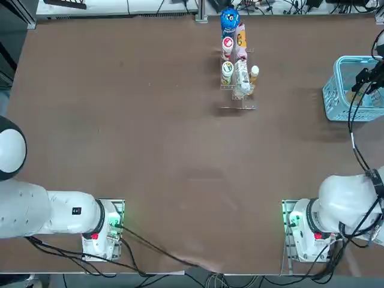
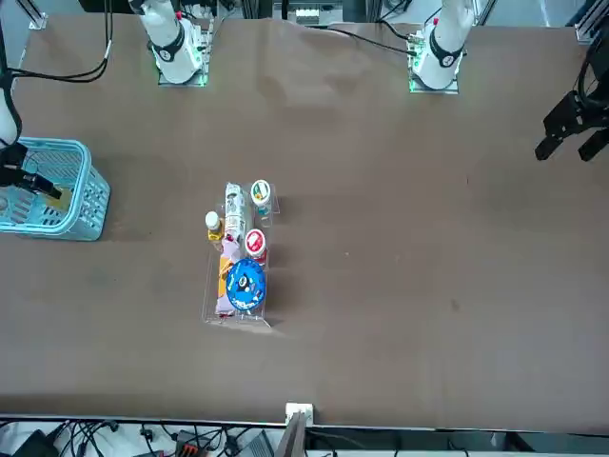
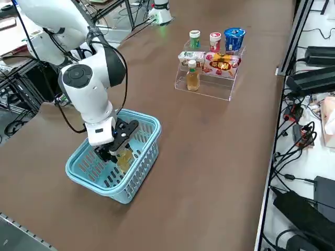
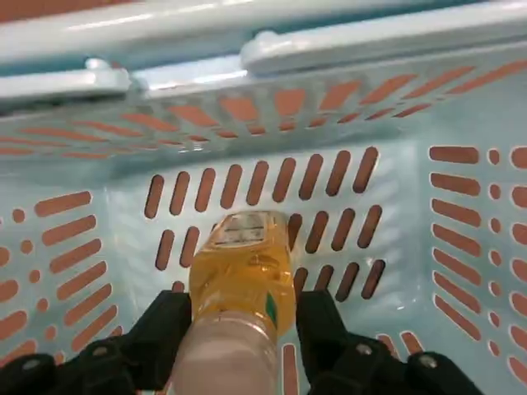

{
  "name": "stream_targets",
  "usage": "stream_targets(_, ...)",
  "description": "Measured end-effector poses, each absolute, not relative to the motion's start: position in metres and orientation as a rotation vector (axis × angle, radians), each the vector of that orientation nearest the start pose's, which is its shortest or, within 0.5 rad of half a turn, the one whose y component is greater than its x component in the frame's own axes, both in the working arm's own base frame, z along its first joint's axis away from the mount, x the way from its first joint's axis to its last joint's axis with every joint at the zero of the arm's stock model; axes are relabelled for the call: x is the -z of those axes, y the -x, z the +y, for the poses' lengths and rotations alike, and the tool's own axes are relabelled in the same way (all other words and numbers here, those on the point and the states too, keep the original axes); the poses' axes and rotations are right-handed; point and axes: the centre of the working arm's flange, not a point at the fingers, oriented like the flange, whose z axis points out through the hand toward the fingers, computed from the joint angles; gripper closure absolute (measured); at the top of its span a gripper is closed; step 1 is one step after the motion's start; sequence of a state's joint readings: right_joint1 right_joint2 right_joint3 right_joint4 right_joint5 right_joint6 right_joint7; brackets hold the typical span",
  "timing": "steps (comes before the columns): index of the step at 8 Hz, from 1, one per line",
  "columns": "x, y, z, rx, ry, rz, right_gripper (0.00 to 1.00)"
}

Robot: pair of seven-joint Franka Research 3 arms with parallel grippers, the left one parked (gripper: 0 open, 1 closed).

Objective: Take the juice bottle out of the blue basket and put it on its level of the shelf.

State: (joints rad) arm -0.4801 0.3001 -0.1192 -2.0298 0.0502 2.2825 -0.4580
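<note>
Juice bottle (image 4: pixel 243 271): inside the blue basket (image 3: pixel 137 180), at the scene's right. Your right claw (image 4: pixel 244 300) is clasped on it, a finger against each flank; firmness unproven. The long axis runs away from the wrist, cap end toward the claw's palm, base toward the basket, so the lift probably wants to follow that axis until the base clears the rim. The right arm (image 3: pixel 89 86) is the nearer one. A pale label patch shows by the base; no wording legible.

Shelf (image 3: pixel 217 88): far and left of the basket. A similar amber bottle (image 3: pixel 192 78) stands on its right-hand level, presumably marking the target row. Beside it: green-lidded jar (image 3: pixel 194 37), red-lidded jar (image 3: pixel 215 42), blue-topped tub (image 3: pixel 234 39). Brands unreadable.
</note>
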Motion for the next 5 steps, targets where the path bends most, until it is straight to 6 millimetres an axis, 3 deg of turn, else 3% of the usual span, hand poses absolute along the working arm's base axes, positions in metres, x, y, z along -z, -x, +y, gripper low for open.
stream_targets(1, -0.2961, -0.4895, -0.3302, -0.059, 3.105, 0.264, 0.3)
stream_targets(5, -0.2959, -0.4897, -0.33, -0.059, 3.105, 0.263, 0.39)
